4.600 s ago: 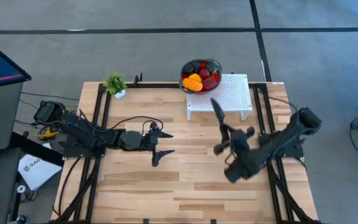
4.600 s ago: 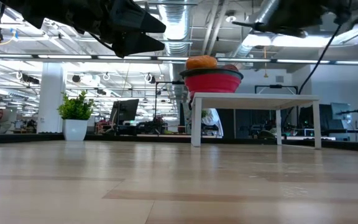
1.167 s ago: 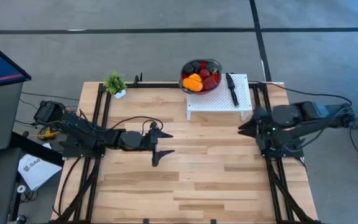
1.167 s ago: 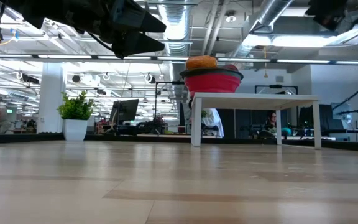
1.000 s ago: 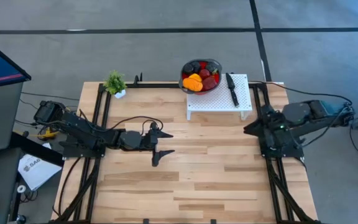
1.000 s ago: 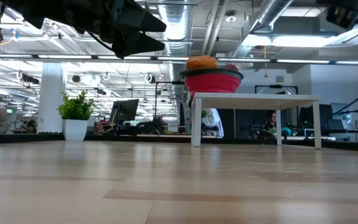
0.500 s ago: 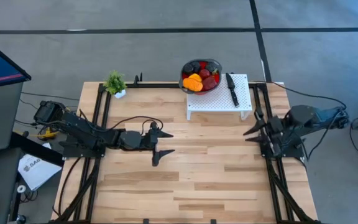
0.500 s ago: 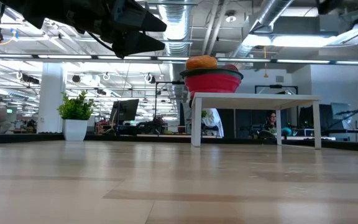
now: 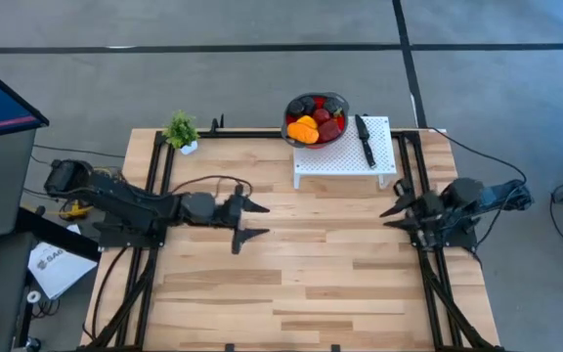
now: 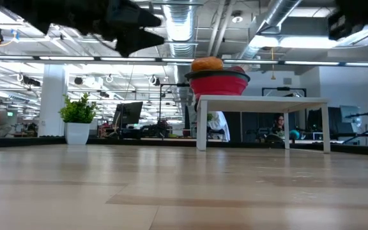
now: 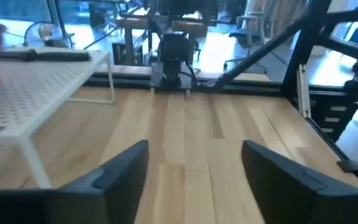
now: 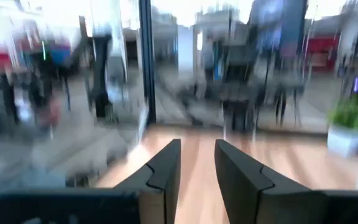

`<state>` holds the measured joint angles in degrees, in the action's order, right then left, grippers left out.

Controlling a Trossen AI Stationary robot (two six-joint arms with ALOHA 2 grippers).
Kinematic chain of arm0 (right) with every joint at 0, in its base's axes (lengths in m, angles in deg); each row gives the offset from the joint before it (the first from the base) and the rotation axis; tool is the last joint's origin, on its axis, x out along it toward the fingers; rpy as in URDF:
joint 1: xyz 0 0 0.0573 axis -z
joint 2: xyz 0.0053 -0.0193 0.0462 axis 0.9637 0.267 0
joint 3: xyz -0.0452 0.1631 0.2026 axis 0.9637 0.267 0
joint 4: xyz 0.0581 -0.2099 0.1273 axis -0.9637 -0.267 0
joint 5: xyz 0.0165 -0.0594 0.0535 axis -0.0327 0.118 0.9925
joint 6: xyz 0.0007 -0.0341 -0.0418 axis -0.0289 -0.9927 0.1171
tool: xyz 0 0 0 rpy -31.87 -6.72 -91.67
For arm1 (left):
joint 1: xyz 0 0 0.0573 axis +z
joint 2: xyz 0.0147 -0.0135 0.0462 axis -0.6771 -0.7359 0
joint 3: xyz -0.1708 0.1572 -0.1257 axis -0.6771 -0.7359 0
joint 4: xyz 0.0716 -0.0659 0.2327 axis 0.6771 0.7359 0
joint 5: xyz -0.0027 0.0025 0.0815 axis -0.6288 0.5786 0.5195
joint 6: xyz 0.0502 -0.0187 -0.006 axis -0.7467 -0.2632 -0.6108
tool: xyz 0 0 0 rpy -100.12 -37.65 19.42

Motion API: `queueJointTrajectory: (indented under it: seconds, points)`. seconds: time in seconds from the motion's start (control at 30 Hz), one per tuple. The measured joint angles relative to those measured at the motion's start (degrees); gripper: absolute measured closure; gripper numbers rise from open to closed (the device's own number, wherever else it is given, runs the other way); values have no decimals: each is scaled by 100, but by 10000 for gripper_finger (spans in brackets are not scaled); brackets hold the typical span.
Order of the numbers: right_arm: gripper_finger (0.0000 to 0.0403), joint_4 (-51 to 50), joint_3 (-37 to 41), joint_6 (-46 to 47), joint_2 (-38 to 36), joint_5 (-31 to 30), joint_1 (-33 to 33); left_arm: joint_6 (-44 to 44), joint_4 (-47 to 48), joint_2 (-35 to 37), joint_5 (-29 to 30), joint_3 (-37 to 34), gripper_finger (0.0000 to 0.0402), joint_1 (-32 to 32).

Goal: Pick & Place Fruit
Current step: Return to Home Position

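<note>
Left end effector [image 9: 249, 221]: fingers wide apart, empty, above the table [image 9: 311, 284] left of centre; arm stretched out high. Right end effector [image 9: 395, 211]: fingers narrowly parted, empty, at the table's right edge; arm folded back. Fruit [image 9: 304, 128] heaped in red bowl [image 10: 219, 85]; lower pieces hidden.

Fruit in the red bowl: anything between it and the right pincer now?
Yes. The knife lies on the white shelf beside the bowl, roughly on the line from the right pincer, open at the table's right edge, to the fruit. The left pincer hangs open over the table's left half.
</note>
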<state>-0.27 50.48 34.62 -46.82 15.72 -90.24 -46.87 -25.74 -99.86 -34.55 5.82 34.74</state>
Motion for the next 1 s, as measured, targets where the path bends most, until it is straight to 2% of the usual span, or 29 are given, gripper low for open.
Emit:
queueJointTrajectory:
  seconds: [0.07,0.13,0.23,0.37,0.53,0.67,0.87,1.0]
  points:
    - [310,-188,157,-20,-8,84,0,-68,-46,353,-258,-234,181,174]
    - [310,406,229,-25,-49,156,0,-98,-25,882,-382,-589,224,298]
    - [310,367,517,-25,-191,225,0,-166,-72,1648,-430,-1030,296,406]
    - [310,785,751,-46,-298,300,-3,-252,-65,2776,-430,-1590,384,424]
    - [310,1030,898,177,-234,290,26,-237,157,4014,-432,-2150,397,411]
    - [310,991,986,403,-226,284,52,-222,468,4679,-478,-2486,400,411]
    - [310,963,1092,433,-225,283,52,-234,635,5198,-1347,-2823,401,411]
    - [310,959,1097,500,-223,283,51,-247,642,5404,-1431,-3034,401,409]
